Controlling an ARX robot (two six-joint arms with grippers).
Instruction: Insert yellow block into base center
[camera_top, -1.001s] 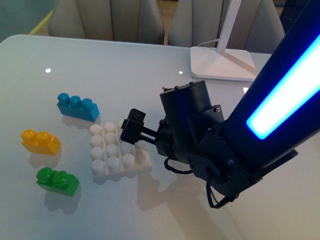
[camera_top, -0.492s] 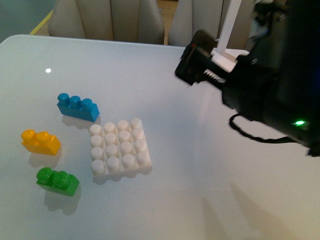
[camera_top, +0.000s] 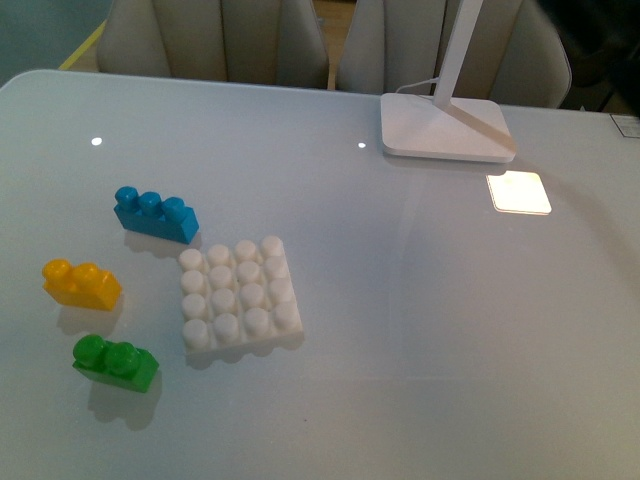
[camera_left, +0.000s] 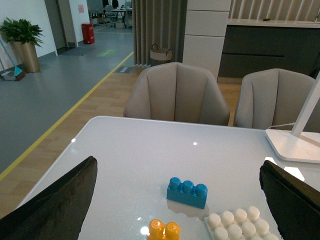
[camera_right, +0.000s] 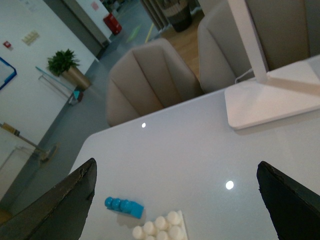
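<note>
The yellow block (camera_top: 82, 284) lies on the white table at the left, its two studs up; the left wrist view catches its top (camera_left: 164, 230) at the picture's lower edge. The white studded base (camera_top: 240, 296) sits just right of it, apart from every brick, and shows partly in the left wrist view (camera_left: 240, 225) and the right wrist view (camera_right: 160, 226). Only part of the right arm appears in the front view, at the upper right corner. My left gripper (camera_left: 180, 210) hangs open above the table, nothing between its dark fingers (camera_left: 55, 205). My right gripper (camera_right: 175, 205) is open too, high over the table and empty.
A blue three-stud brick (camera_top: 155, 214) lies behind the base and a green two-stud brick (camera_top: 115, 363) in front of the yellow one. A white lamp foot (camera_top: 443, 127) stands at the back right. Two chairs (camera_left: 176, 92) are beyond the table's far edge.
The right arm, which reached over the base a second ago, has lifted up and back to the right and its gripper has left the front view. The bricks and base have not moved.
</note>
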